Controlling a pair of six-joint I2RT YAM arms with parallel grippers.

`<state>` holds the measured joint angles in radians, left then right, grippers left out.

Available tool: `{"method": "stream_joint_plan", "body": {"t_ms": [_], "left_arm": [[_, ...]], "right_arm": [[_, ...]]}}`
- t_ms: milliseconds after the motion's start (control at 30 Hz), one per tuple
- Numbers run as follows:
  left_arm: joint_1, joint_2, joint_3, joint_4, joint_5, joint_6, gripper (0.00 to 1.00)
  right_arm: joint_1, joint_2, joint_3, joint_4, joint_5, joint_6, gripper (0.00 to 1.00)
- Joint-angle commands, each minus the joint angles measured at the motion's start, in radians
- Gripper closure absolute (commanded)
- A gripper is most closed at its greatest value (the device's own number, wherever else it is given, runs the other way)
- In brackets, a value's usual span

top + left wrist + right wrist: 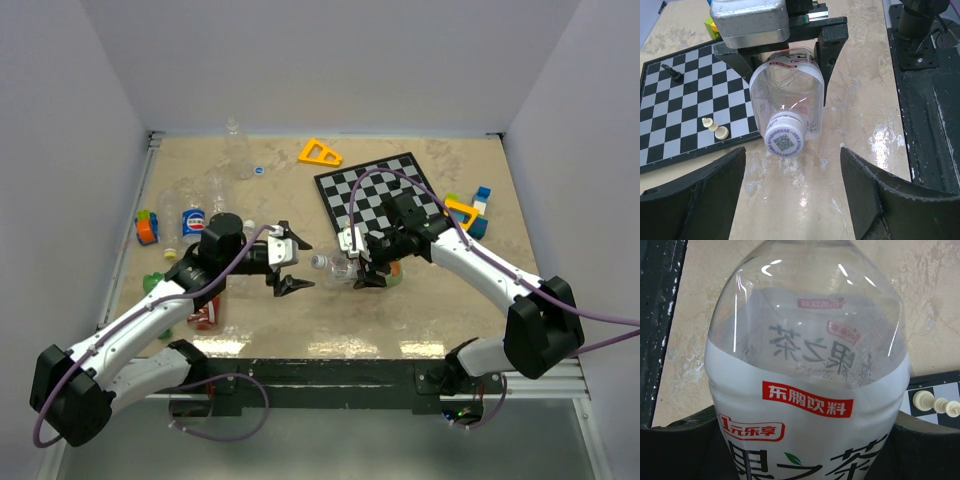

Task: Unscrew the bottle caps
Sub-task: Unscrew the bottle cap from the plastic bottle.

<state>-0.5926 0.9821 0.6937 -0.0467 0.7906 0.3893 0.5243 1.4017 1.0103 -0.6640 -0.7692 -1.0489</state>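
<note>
The clear plastic bottle (785,95) and its white cap (785,140) look glossy, over a smooth, shiny tabletop (865,100).

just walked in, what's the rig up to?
The right gripper holds a clear bottle with a white label on its side, beside the chessboard. The bottle's white cap points at the left gripper. The left gripper's jaws stand open on either side of the cap without touching it. The cap is on the bottle, so this one is not yet unscrewed.
</note>
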Motion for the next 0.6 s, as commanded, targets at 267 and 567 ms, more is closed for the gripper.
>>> {"method": "stream_joint_plan", "body": {"t_ms": [267,567], "left_arm": [[-0.016,0.056,0.056,0.134,0.073,-0.004,0.37],[-0.019,0.078,0.053,0.151,0.070,-0.035,0.70]], "right_arm": [[0.003,-0.007,0.005,0.001,-0.016,-0.011,0.92],[0.003,-0.010,0.005,0.000,-0.013,-0.010,0.91]]}}
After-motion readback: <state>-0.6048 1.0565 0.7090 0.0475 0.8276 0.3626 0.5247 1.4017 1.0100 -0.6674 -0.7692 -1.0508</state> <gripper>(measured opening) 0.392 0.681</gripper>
